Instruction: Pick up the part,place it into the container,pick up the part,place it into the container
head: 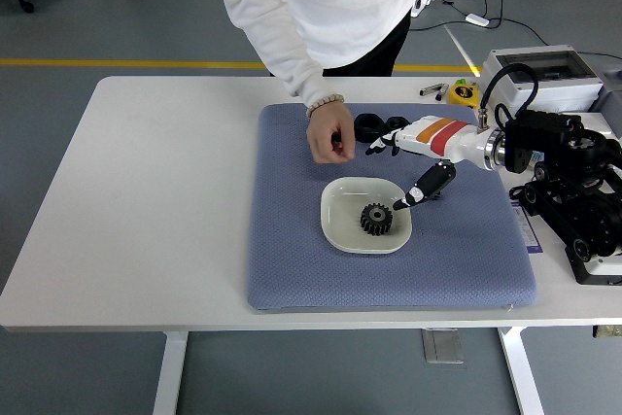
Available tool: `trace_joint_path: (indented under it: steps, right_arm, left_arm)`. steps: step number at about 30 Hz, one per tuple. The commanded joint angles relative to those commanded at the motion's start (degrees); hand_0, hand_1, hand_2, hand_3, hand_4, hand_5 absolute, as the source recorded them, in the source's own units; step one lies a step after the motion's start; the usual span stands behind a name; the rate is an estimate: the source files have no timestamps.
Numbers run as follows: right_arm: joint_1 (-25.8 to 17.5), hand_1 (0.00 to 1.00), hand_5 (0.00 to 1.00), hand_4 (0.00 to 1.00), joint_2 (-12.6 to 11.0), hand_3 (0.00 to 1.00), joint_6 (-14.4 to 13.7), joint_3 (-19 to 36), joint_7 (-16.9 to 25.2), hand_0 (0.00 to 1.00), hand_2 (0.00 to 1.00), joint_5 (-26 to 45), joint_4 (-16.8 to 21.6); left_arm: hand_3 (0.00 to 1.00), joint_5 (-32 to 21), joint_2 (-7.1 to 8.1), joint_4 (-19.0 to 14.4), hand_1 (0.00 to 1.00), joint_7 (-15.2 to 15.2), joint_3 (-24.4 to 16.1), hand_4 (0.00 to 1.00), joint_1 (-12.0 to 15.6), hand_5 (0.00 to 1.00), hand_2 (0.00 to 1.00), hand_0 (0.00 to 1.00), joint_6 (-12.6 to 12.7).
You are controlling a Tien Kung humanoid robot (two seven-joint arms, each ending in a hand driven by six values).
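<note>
Gear [375, 218] lies in the white dish [340, 225] at frame centre. Right hand [413, 157], fingers spread and empty, sits just upper right of it. Black rings lie directly above-left of that hand, beside a person's hand [330, 133].

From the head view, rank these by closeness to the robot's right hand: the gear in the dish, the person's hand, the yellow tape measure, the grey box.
From the right hand:
1. Gear, just below it, in the white dish.
2. Person's hand, to its left over the blue mat.
3. Yellow tape measure, behind it toward the far right.
4. Grey box, far right corner.
</note>
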Motion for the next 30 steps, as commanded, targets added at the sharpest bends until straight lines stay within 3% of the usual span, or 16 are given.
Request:
trace_joint_path:
  steps: [3,4,12,30]
  right_arm:
    - [-0.5,0.591,0.345,0.998,-0.2,0.677,-2.0,-0.2,-1.2,0.498,0.711,1.8,-2.4]
    - [-0.5,0.539,0.289,0.886,0.1,0.565,-2.7,-0.5,-1.7,0.456,0.633,2.6,-3.9]
    - [-1.0,0.528,0.287,0.876,1.5,0.548,-6.1,-2.1,-3.3,0.446,0.611,5.8,-12.6]
    - [-1.2,0.508,0.265,0.849,1.9,0.545,-10.4,-4.0,-4.4,0.417,0.583,9.5,-14.7]
  left_arm:
    - [0.798,-0.1,-0.07,0.0,0.882,0.0,0.0,0.829,0.0,0.686,0.890,0.844,0.0]
    - [0.798,-0.1,-0.09,0.0,0.882,0.0,0.0,0.828,0.0,0.683,0.889,0.844,0.0]
    - [0.797,-0.2,-0.32,0.0,0.882,0.0,0.0,0.827,-0.1,0.683,0.889,0.844,0.1]
    - [0.797,-0.6,-0.43,0.0,0.883,-0.1,0.3,0.827,-0.4,0.683,0.889,0.843,0.1]
